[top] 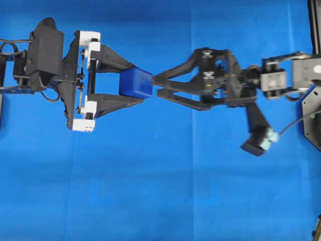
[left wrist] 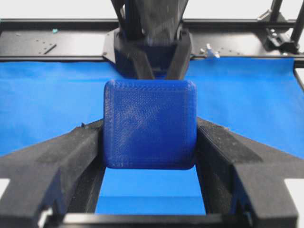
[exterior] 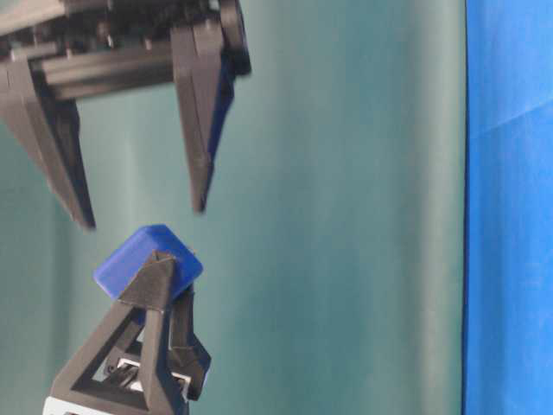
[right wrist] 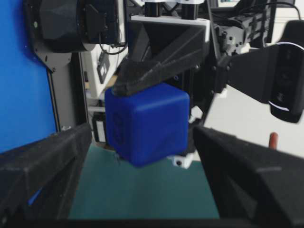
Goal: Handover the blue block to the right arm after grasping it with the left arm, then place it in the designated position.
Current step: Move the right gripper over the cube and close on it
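Observation:
The blue block [top: 135, 83] hangs above the cloth, pinched between the two black fingers of my left gripper [top: 138, 83], the one with white brackets. The left wrist view shows the blue block [left wrist: 149, 124] filling the gap, with a pad [left wrist: 83, 142] pressed on each side. My right gripper [top: 155, 85] points at the block from the right, turned on its side. In the table-level view the right gripper [exterior: 143, 216] stands open, its tips just short of the blue block [exterior: 143, 255]. In the right wrist view the blue block [right wrist: 145, 123] sits ahead between the spread fingers of the right gripper [right wrist: 141, 135].
Bright blue cloth [top: 150, 191] covers the table. The right arm's wrist camera [top: 258, 138] juts out toward the near side. Black frame parts [top: 313, 120] stand at the right edge. A green backdrop [exterior: 346, 216] sits behind the grippers.

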